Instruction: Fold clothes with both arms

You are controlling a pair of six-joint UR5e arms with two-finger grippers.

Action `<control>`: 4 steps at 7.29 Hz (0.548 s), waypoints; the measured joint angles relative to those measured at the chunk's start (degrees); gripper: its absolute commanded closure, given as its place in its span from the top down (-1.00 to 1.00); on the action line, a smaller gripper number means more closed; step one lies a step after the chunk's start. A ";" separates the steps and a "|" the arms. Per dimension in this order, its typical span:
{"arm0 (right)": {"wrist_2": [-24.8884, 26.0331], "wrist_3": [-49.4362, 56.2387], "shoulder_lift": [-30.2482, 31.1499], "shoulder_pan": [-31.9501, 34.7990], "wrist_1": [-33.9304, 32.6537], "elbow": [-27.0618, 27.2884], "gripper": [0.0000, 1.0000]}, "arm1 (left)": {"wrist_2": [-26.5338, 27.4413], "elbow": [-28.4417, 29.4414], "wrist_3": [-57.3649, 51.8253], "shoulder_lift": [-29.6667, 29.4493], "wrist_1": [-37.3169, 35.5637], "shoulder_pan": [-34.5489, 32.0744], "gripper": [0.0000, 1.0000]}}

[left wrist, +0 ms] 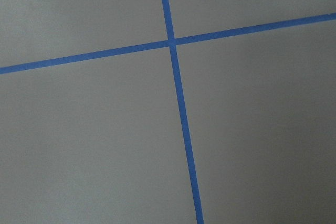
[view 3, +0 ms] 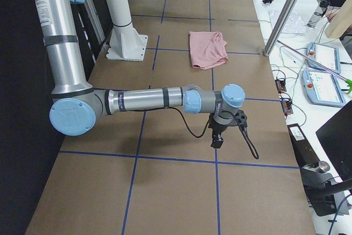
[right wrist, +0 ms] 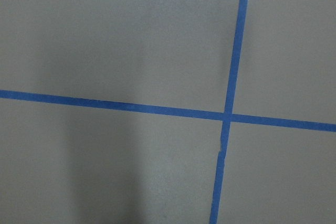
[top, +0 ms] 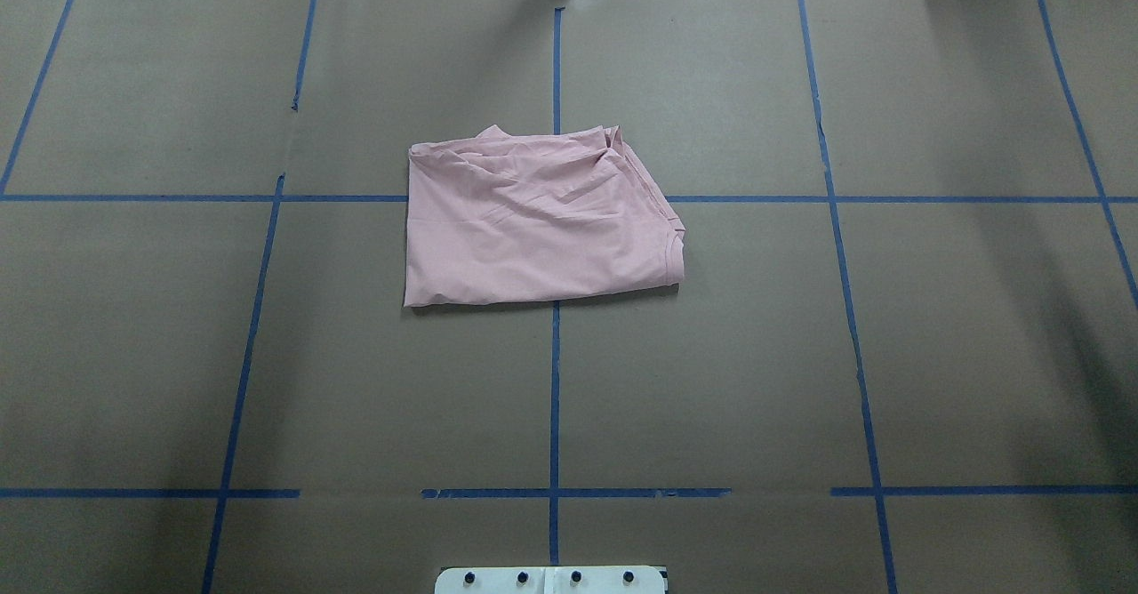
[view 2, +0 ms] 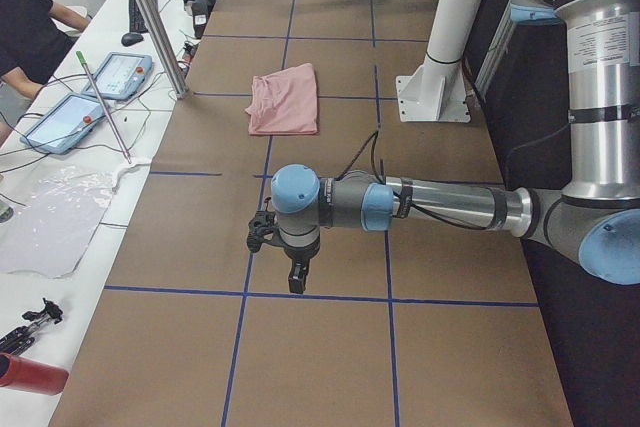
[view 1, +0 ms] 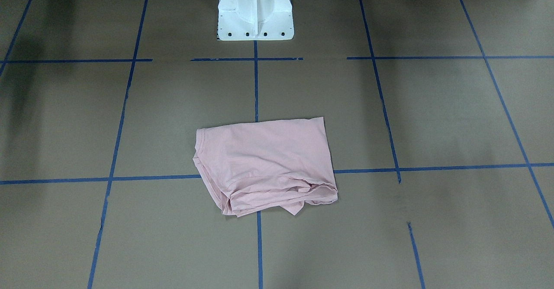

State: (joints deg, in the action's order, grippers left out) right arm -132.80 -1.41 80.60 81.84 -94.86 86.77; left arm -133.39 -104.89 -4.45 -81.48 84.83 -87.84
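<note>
Seemingly light and limp, the folded pale pink fabric T-shirt [top: 533,220] lies at twelve o'clock from the white pedestal [top: 551,581] on the brown worktop [top: 178,354], best pinched at its six-o'clock corners; whether the left tool [view 2: 297,282] and right tool [view 3: 216,141] are open or closed cannot be told.

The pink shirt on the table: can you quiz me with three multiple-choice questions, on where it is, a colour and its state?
1. Where is the T-shirt? A on a chair; B on the table, across a tape line; C on the floor.
2. The tape lines are: A red; B yellow; C blue.
3. The T-shirt is: A folded into a bundle; B spread flat; C hanging.
Answers: B, the overhead view shows it over crossing lines; C, every line is blue; A, stacked layers show at its edge.
</note>
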 measured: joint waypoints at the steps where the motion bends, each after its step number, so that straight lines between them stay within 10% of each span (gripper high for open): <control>1: 0.00 0.00 0.00 0.01 -0.03 0.00 1.00 | -0.01 -1.44 -0.06 -0.09 -3.01 -0.02 1.00; 4: -0.02 0.00 -0.02 0.01 -0.05 0.01 1.00 | -0.12 -1.56 -0.65 -0.43 -5.56 -0.10 1.00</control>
State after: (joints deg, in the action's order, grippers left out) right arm -132.82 -1.41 80.58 81.85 -94.90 86.78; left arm -133.52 -106.45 -5.09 -81.91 79.26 -87.94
